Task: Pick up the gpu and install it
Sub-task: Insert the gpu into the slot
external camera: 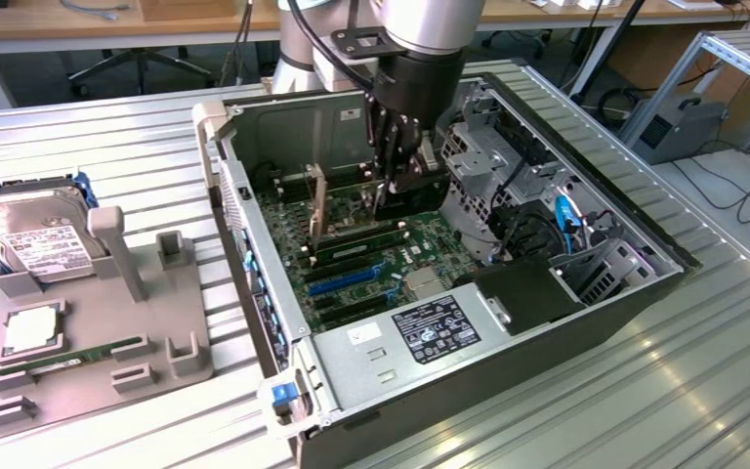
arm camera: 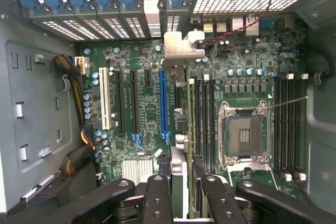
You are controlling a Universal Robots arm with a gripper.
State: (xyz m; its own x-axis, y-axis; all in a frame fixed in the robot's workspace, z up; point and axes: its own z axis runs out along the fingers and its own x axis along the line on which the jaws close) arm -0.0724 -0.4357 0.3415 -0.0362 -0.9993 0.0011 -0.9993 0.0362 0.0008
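Holding the gpu (arm camera: 181,124) on edge, the pincer (arm camera: 182,184) is clenched on the card's rim deep inside the case (external camera: 284,132). It hangs over the motherboard (arm camera: 142,145), with the card's bracket (arm camera: 181,51) near the rear wall (arm camera: 105,24). The card sits just beside the blue slot (arm camera: 164,103), between it and the RAM slots (arm camera: 202,114); whether its contacts have entered a slot I cannot tell. The main risk, as I judge it, is misalignment. A card tilted or off to one side would land on a slot's wall, and pressing then could bend the board or chip the connector. The bracket could also catch on the rear frame instead of sliding into its opening, leaving that end high. A grip on so thin an edge may let the card pivot under load. The open socket (arm camera: 244,132) lies near, and its pins would not survive a slip.
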